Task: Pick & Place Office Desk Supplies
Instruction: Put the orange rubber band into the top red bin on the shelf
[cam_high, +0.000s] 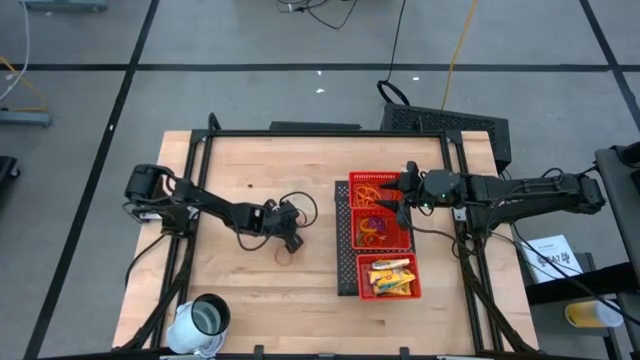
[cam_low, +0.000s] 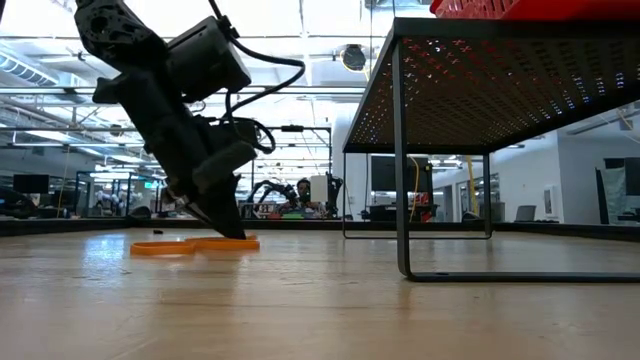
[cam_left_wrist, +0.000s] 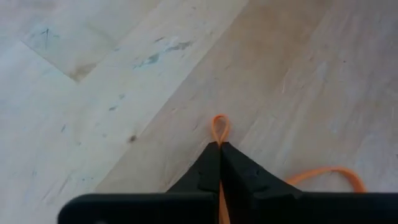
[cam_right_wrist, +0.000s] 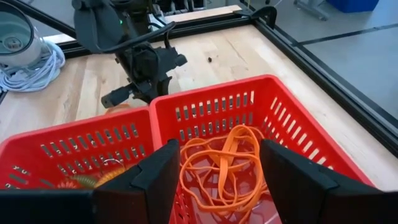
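Rubber band (cam_left_wrist: 219, 127) lies flat on the table (cam_high: 250, 290); my left gripper (cam_left_wrist: 220, 148) pinches it for lifting. My right gripper (cam_right_wrist: 221, 163) hovers, spread, over the red tray (cam_right_wrist: 214, 93).

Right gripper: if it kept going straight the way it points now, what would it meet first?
Probably the rubber bands in the red tray's end compartment; the open right gripper hangs just above them, fingers straddling the pile.
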